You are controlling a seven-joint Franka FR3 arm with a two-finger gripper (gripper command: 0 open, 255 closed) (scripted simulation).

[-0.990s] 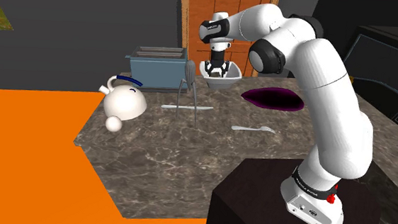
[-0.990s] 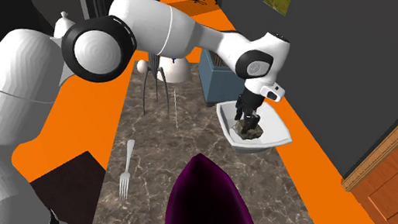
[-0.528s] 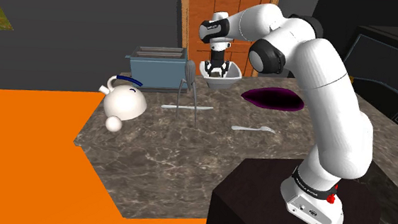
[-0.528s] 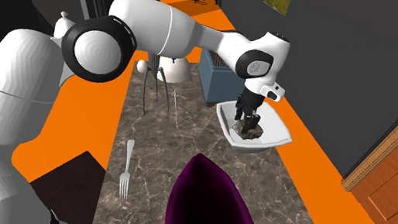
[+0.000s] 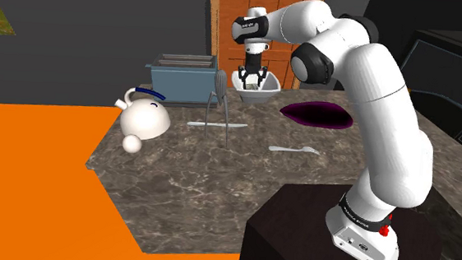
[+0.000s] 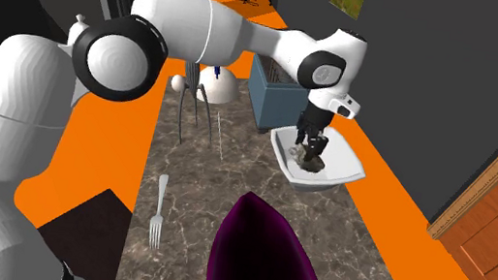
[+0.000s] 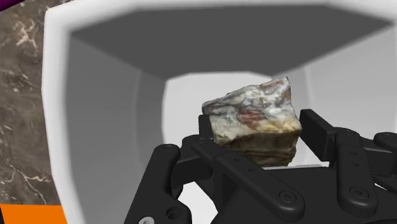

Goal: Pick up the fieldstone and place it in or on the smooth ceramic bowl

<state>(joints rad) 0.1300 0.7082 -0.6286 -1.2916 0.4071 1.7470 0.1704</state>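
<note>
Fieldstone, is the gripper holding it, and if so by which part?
Nothing appears to be held. The fieldstone sits in the white bowl, and the gripper hovers just over it with its jaws open, one on each side, not clasping it.

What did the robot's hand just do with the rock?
The open gripper lifted up a little out of the white bowl, leaving the stone lying inside it. The stone, the bowl and the other things on the counter stayed where they were.
</note>
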